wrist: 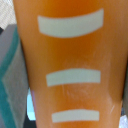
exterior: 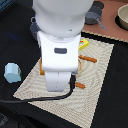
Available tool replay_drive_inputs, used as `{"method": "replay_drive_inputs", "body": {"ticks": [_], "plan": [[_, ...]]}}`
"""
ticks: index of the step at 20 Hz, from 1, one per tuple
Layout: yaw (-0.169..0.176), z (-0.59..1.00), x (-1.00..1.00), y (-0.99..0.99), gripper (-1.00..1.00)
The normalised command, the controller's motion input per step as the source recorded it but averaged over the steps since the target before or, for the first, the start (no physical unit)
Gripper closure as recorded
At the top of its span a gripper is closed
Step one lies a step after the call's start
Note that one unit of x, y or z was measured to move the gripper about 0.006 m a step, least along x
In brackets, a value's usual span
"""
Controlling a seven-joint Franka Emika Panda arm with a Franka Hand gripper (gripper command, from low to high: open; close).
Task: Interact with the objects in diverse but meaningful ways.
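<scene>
Filling wrist view: orange handle (wrist: 70, 65), white stripes.

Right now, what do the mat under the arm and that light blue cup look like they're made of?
The mat looks like woven fabric or straw, matte beige, with fine rippled lines across it. The light-blue cup looks like smooth moulded plastic, evenly coloured and faceted, though the picture is too blurry to be sure.

Looks like a robot lab set up as a play kitchen: white robot arm (exterior: 59, 45) over a dark worktop (exterior: 15, 45), woven placemat (exterior: 90, 95), toy-sized light-blue cup (exterior: 12, 72), grey pot (exterior: 93, 18) at the far side, black cable (exterior: 35, 98) trailing across.
</scene>
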Motion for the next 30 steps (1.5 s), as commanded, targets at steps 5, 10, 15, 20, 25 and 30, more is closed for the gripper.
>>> {"method": "replay_drive_inputs", "body": {"ticks": [5,10,15,20,25,30], "plan": [[0.0,-0.44,-0.72,0.11,1.0],[0.0,-0.49,-0.83,0.1,1.0],[0.0,-0.25,-0.79,0.21,1.0],[0.0,-0.1,-0.85,0.27,1.0],[0.0,0.0,-0.87,0.3,1.0],[0.0,0.0,-0.85,0.3,1.0]]}}
